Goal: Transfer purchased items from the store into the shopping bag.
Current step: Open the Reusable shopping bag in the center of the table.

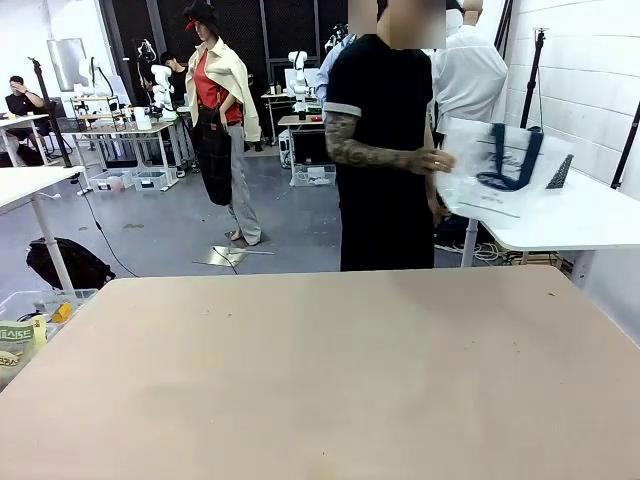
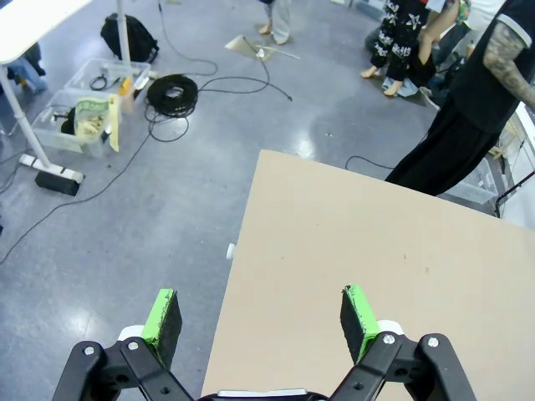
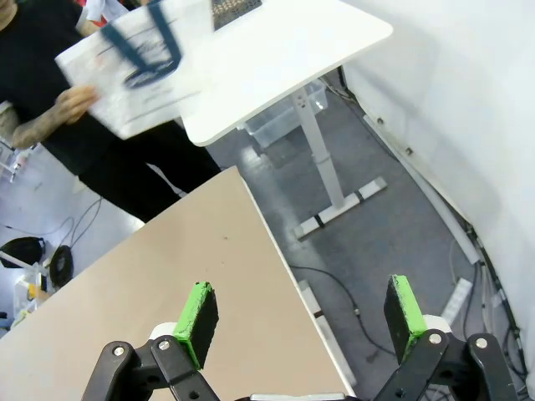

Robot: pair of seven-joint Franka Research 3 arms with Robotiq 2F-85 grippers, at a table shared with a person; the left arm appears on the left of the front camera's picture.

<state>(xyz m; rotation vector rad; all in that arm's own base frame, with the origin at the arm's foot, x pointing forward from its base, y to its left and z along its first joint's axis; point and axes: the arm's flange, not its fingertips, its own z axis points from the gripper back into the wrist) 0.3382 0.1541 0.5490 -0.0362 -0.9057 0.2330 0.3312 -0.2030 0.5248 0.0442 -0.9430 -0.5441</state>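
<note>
The left gripper [image 2: 259, 311] and right gripper [image 3: 301, 316] are wide open and empty. The bag [image 3: 138, 79] is far ahead of the right one, in a person's hand [image 3: 75, 102]. It looks light and floppy, so the straps [image 3: 125, 42] seem best to grab.

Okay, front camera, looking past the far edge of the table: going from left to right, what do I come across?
black backpack on the floor → person in black → shopping bag, which the person holds up

Bright, even indoor light; floor [image 2: 322, 129] glare, shopping bag [image 3: 138, 67] motion-blurred, wrist views bowed.
</note>
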